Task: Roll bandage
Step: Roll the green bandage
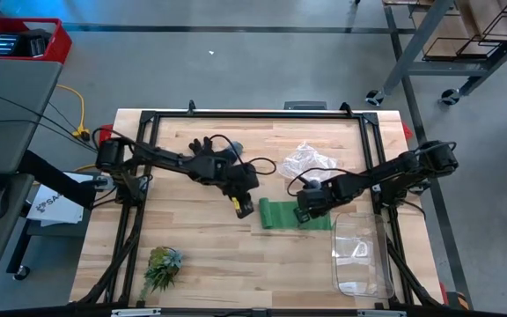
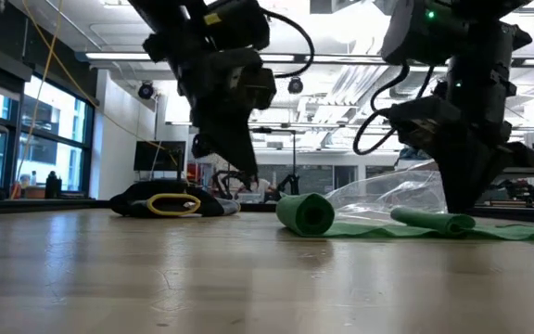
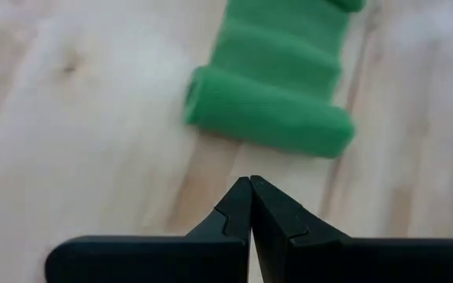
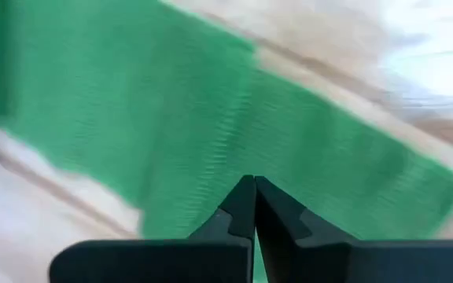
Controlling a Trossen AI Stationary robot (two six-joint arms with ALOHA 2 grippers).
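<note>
The green bandage (image 1: 293, 216) lies flat on the wooden table, and its left end is wound into a small roll (image 3: 270, 114); the roll (image 2: 306, 213) rests on its side. My left gripper (image 1: 240, 207) is shut. It hovers just left of the roll, slanting down and clear of it (image 3: 250, 182). My right gripper (image 1: 306, 211) is shut and stands over the unrolled strip (image 4: 211, 126), right of the roll, pointing steeply down. Beside it the strip bunches into a low fold (image 2: 434, 221). My right gripper comes down from above with its shut fingertips (image 4: 255, 196) at the raised fold of the bandage (image 4: 234, 157), a little right of the roll. The strip lies on the table under them. In the low view the tips meet the raised fold (image 2: 448, 221).
A crumpled clear plastic bag (image 1: 311, 163) lies beyond the bandage. A clear container (image 1: 359, 255) stands near the right front corner, and a green plant tuft (image 1: 161, 269) sits at the front left. A dark object with a yellow loop (image 2: 170, 202) lies toward the back left.
</note>
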